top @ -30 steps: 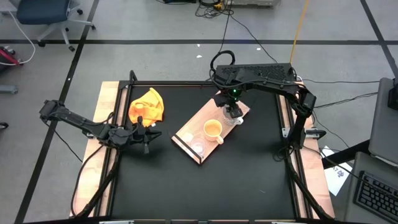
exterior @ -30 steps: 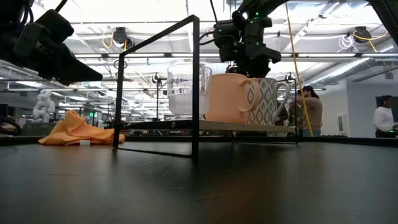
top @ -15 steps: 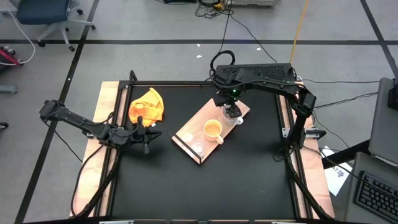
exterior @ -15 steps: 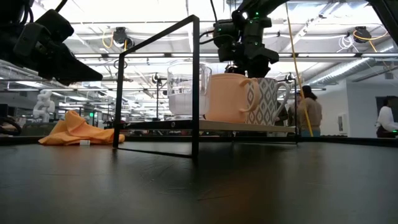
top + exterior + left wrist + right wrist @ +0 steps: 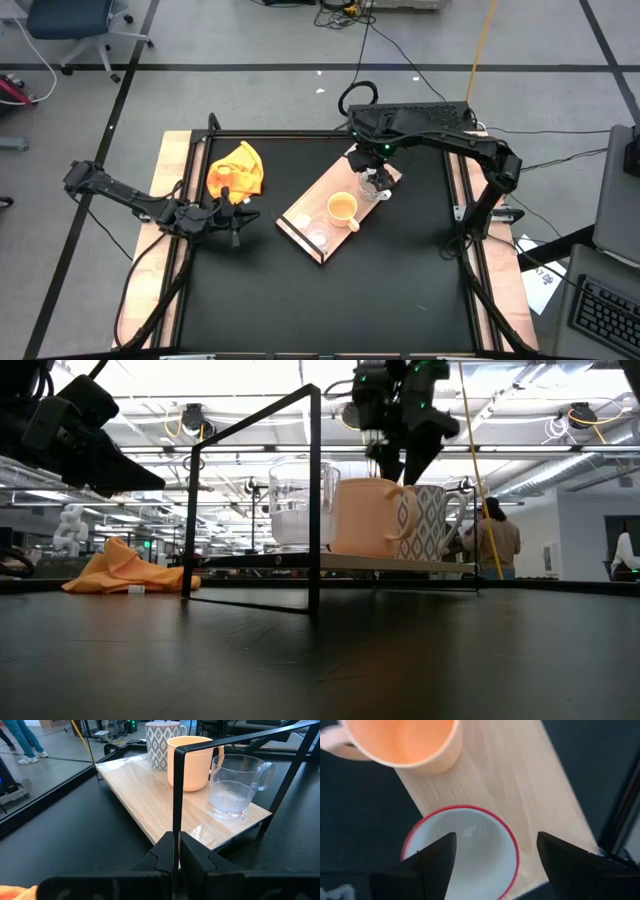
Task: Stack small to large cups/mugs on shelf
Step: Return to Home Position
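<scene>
While the right end effector (image 5: 374, 176) hangs over the far end of the shelf (image 5: 303, 213), all three vessels stand upright in a row along the light wood board. The clear glass cup (image 5: 318, 238) is nearest the short end with the dark strip, the yellow-orange mug (image 5: 343, 208) stands in the middle, and the white mug (image 5: 376, 189), patterned with grey diamonds on its outside, comes last. From the left wrist view the same order reads clearly: clear glass cup (image 5: 234, 787) closest, yellow-orange mug (image 5: 192, 762) just beside it, white mug (image 5: 161, 745) behind that.

The right end effector (image 5: 496, 837) looks straight down on the white mug (image 5: 462, 852), whose rim shows a thin red line. Its fingers (image 5: 432, 860) are spread wide, one over the mug's mouth and the other outside its rim, and grasp nothing. In the low view the right end effector (image 5: 402, 458) is clear above the mug rims, touching neither one.

The left end effector (image 5: 238, 217) waits over the left part of the black tabletop (image 5: 300, 300), near the yellow cloth (image 5: 237, 168) and well apart from the shelf. Its fingers (image 5: 162, 857) are clenched together on nothing.

A thin black frame (image 5: 312, 490) rises around the shelf. Beyond the tabletop, a person (image 5: 495, 540) stands in the room.
</scene>
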You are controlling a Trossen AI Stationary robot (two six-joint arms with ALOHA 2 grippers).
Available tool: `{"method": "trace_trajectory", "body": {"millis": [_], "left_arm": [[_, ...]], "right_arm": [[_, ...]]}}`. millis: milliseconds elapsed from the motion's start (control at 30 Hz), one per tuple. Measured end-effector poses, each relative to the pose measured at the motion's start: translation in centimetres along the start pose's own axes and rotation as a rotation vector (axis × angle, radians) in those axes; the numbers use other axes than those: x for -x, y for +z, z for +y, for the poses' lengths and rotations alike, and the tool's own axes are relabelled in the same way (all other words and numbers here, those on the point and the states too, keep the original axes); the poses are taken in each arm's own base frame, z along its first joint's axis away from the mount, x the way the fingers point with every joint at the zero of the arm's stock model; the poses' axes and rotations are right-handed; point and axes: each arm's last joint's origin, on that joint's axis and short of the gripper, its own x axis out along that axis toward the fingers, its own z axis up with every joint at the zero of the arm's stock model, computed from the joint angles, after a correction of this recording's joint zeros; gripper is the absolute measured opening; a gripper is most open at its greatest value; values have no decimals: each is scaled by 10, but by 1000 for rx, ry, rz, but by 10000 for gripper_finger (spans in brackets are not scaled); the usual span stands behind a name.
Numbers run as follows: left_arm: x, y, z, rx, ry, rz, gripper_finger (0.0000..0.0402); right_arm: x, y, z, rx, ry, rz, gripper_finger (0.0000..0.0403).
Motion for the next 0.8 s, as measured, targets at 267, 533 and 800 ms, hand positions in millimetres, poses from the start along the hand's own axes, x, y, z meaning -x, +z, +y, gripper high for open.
{"method": "trace_trajectory", "body": {"millis": [267, 533, 800], "left_arm": [[0, 0, 0, 1, 0, 0, 31], [0, 0, 0, 2, 0, 0, 31], [0, 1, 0, 8, -1, -5, 31]], "right_arm": [[47, -12, 21, -75, -65, -81, 270], [73, -17, 40, -73, -94, -144, 270], [70, -11, 44, -48, -84, -146, 270]]}}
